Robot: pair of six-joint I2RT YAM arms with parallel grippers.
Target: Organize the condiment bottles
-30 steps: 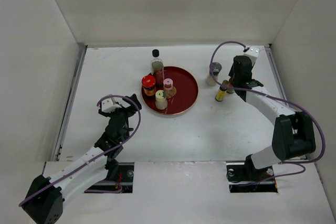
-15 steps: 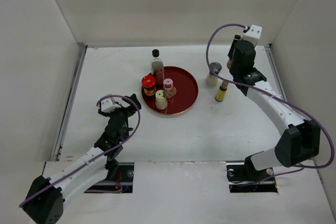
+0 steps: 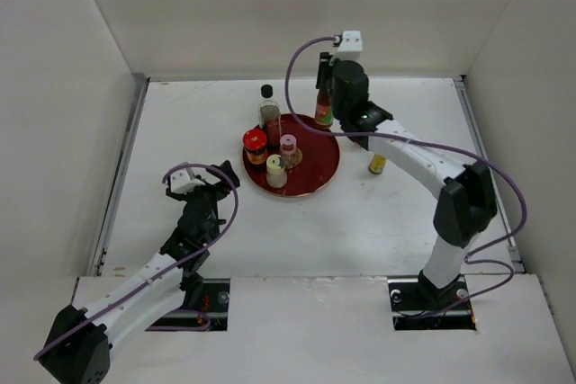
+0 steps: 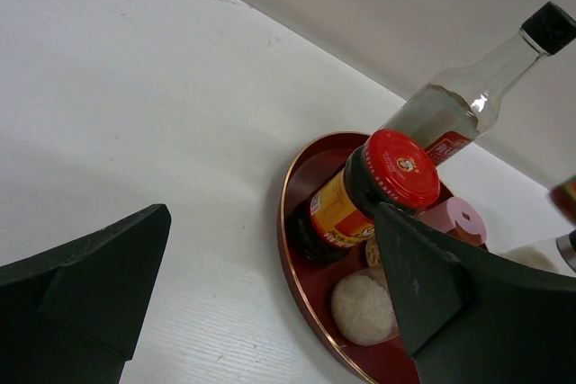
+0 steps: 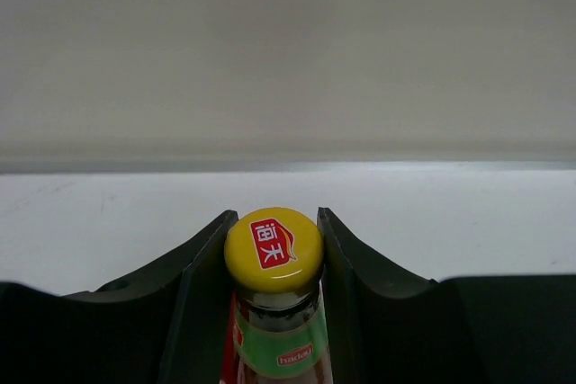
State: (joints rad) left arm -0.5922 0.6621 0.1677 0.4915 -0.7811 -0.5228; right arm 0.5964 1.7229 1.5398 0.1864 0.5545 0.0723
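My right gripper [image 3: 324,87] is shut on a yellow-capped sauce bottle [image 5: 274,249] with a green and red label. It holds the bottle [image 3: 322,111] upright over the far right rim of the dark-red plate [image 3: 319,164]. On the plate stand a red-capped jar [image 3: 255,144], a pink-capped bottle [image 3: 288,145] and a cream-capped bottle [image 3: 275,168]. A clear black-capped bottle [image 3: 268,105] stands at the plate's far edge. My left gripper [image 3: 202,184] is open and empty, left of the plate. In the left wrist view the red-capped jar [image 4: 396,168] and the clear bottle [image 4: 468,101] show.
A small yellow bottle [image 3: 377,165] stands on the table right of the plate, beside the right arm [image 3: 405,146]. The arm hides the spot behind that bottle. White walls close the table on the left, back and right.
My right gripper has carried the yellow-capped bottle from the right side of the table leftward, to over the plate's far right rim. The left arm has barely moved.
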